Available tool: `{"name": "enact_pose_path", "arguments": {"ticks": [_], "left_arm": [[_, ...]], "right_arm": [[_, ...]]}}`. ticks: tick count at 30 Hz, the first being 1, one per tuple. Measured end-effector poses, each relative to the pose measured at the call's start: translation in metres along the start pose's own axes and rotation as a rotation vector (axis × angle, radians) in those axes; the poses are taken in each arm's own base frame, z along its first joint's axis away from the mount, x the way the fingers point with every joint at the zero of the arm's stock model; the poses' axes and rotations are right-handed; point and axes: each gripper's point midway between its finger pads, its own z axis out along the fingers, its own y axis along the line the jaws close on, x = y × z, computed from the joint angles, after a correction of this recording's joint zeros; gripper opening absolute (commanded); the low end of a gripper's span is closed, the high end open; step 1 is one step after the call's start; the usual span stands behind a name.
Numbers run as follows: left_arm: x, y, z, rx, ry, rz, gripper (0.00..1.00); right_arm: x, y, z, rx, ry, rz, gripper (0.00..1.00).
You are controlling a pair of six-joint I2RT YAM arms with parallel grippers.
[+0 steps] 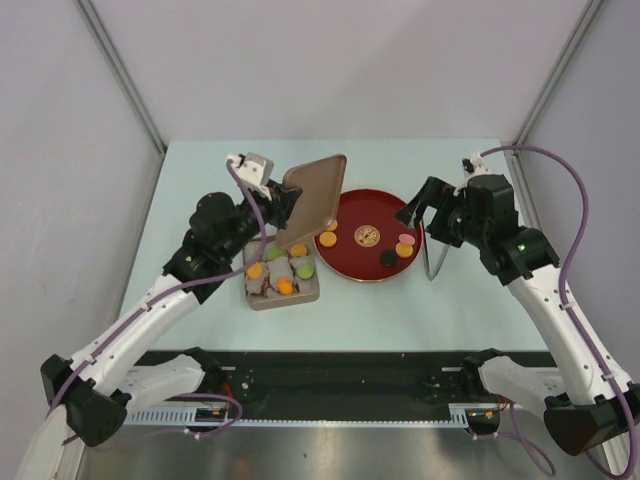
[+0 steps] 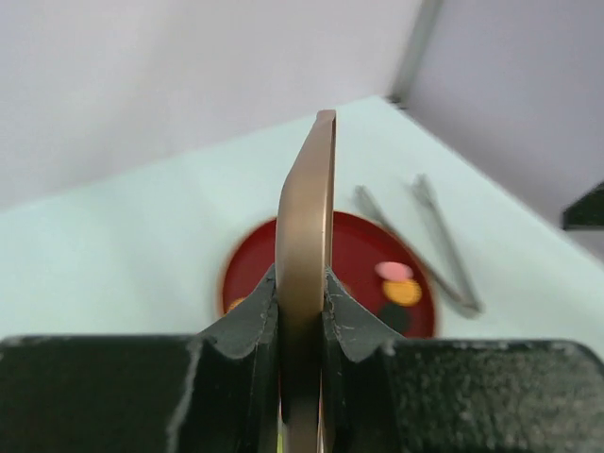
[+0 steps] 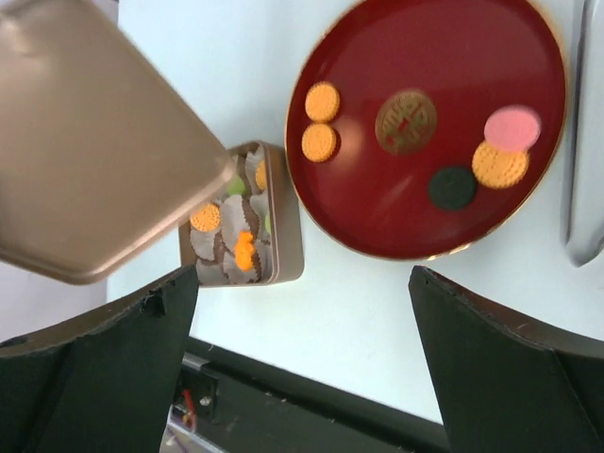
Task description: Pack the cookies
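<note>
My left gripper (image 1: 288, 198) is shut on the edge of the tan tin lid (image 1: 315, 200), holding it tilted in the air above the open tan tin (image 1: 312, 294). The wrist view shows the lid edge-on (image 2: 307, 208) between the jaws. The tin holds several orange and green cookies (image 1: 286, 286) in paper cups. The dark-red plate (image 3: 444, 57) holds two orange cookies (image 3: 321, 102), a patterned tan one (image 3: 406, 121), a pink one (image 3: 512, 127), another orange one (image 3: 500, 164) and a black one (image 3: 452, 187). My right gripper (image 1: 420, 212) is open and empty beside the plate's right edge.
Metal tongs (image 1: 435, 255) lie on the table right of the plate, under my right arm; they also show in the left wrist view (image 2: 439, 245). The table's black front edge (image 3: 311, 406) runs below the tin. Grey walls enclose the table.
</note>
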Motion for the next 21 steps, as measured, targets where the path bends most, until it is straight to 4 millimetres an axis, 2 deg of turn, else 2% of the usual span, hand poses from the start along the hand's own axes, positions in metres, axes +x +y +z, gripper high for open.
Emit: {"name": "enact_pose_path", "arguments": {"ticks": [3, 5, 9, 13, 18, 21], "left_arm": [[-0.003, 0.0, -0.003, -0.104, -0.023, 0.178, 0.0], [-0.006, 0.0, -0.005, -0.167, -0.042, 0.306, 0.0], [-0.001, -0.007, -0.01, -0.277, -0.064, 0.558, 0.01], [0.014, -0.014, -0.008, -0.378, -0.055, 0.823, 0.0], [0.033, -0.031, -0.001, -0.448, -0.033, 1.086, 0.0], [0.035, -0.044, 0.001, -0.47, -0.045, 1.193, 0.01]], "right_arm": [[0.018, -0.009, 0.013, -0.03, 0.054, 0.094, 1.0], [0.024, -0.005, 0.018, -0.074, 0.084, 0.144, 1.0], [0.016, 0.018, 0.015, -0.188, 0.084, 0.181, 1.0], [0.008, 0.036, 0.017, -0.273, 0.084, 0.199, 1.0], [0.006, 0.044, 0.037, -0.316, 0.119, 0.226, 1.0], [0.008, 0.046, 0.051, -0.323, 0.149, 0.236, 1.0]]}}
